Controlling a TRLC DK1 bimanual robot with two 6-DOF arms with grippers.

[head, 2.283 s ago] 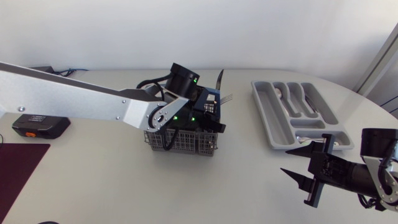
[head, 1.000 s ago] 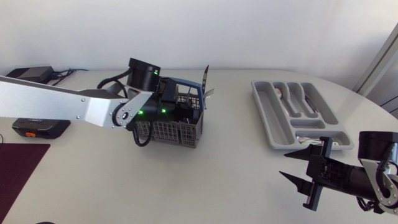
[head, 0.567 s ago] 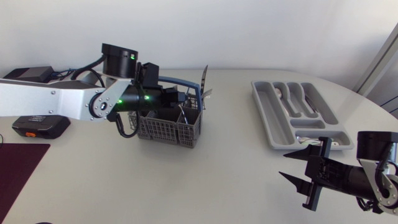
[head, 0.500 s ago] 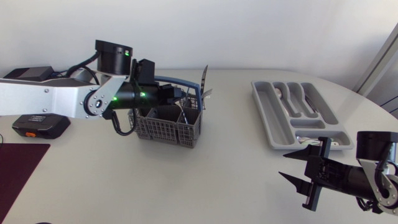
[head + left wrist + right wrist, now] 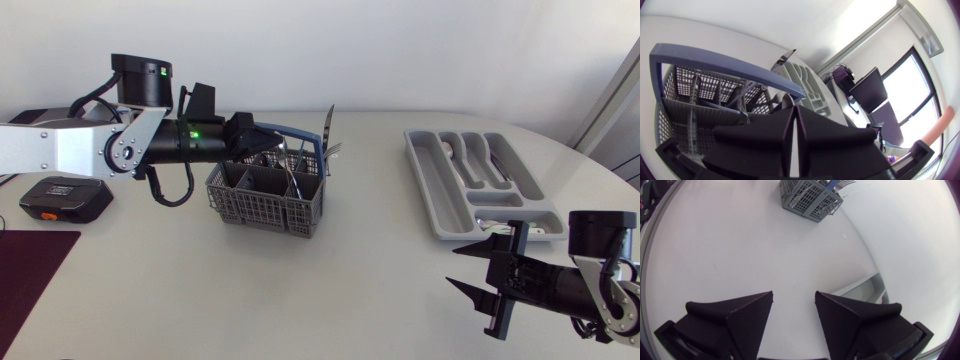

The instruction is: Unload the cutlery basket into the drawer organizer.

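The left hand [image 5: 265,140], nearly shut, hovers at the cutlery basket [image 5: 265,195] rim, its upright knife [image 5: 327,125] just ahead at the far end; right hand [image 5: 478,290], spread, sits well apart.

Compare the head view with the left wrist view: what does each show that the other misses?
Only the head view: the right gripper, open over bare table short of the drawer organizer, plus a black box and a dark mat near the left arm. Only the left wrist view: the left gripper up close, fingers nearly shut with a narrow gap, at the basket's edge. Both: the grey cutlery basket, its blue handle, the upright knife and the organizer.
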